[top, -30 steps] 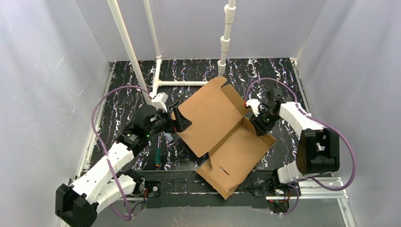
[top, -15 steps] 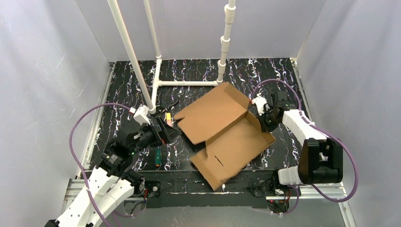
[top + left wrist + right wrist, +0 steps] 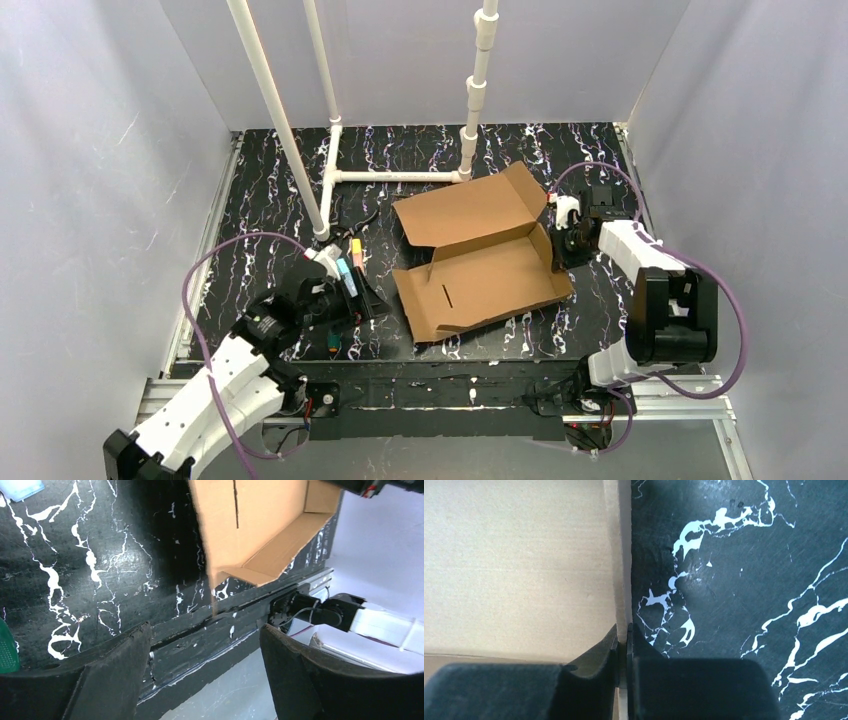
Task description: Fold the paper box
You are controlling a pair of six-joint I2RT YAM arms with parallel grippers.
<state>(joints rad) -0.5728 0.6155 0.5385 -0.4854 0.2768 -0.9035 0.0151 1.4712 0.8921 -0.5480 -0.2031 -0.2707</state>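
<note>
The paper box (image 3: 480,265) lies open on the black marbled table, tray part near, lid panel (image 3: 465,212) leaning back behind it. My right gripper (image 3: 556,246) is shut on the box's right side wall; in the right wrist view the thin cardboard edge (image 3: 623,580) runs straight into the pinch of the gripper (image 3: 623,636), with the box's inside (image 3: 519,565) to its left. My left gripper (image 3: 366,298) stands open to the left of the box and apart from it. The left wrist view shows its gripper (image 3: 205,645) holding nothing, with the box corner (image 3: 260,540) ahead of it.
A white pipe frame (image 3: 395,176) stands at the back left. A green-handled screwdriver (image 3: 332,338), black pliers (image 3: 352,224) and small blue and yellow items (image 3: 348,266) lie on the table around the left gripper. The table's front rail (image 3: 210,630) is under the left fingers.
The left gripper has drawn back to the near left. The right gripper has shut on the side wall, and the box's near end has swung left and back and settled flat.
</note>
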